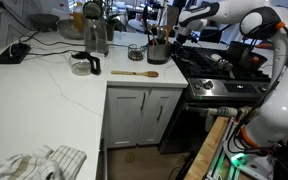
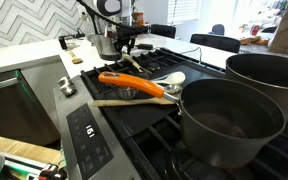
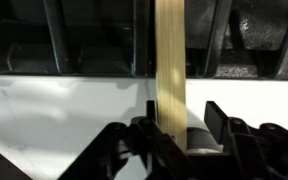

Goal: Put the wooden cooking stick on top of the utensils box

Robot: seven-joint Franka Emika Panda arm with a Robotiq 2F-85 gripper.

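Closest in an exterior view, 2 dark pots [image 2: 229, 125] fill the stove [image 2: 89, 130] at 4 o'clock, with the front one's orange handle [image 2: 129, 83] at their 9 o'clock. Far back, at 12 o'clock, hangs the gripper [image 2: 124, 40]. In the wrist view its fingers are closing around the wooden cooking stick [image 3: 169, 60], which runs from 6 to 12 o'clock over white counter [image 3: 64, 110] and black grates [image 3: 84, 40]. Another wooden spoon [image 1: 134, 73] lies on the counter

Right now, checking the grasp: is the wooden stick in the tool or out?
In: wrist view shows the wooden stick between the tool's fingers.
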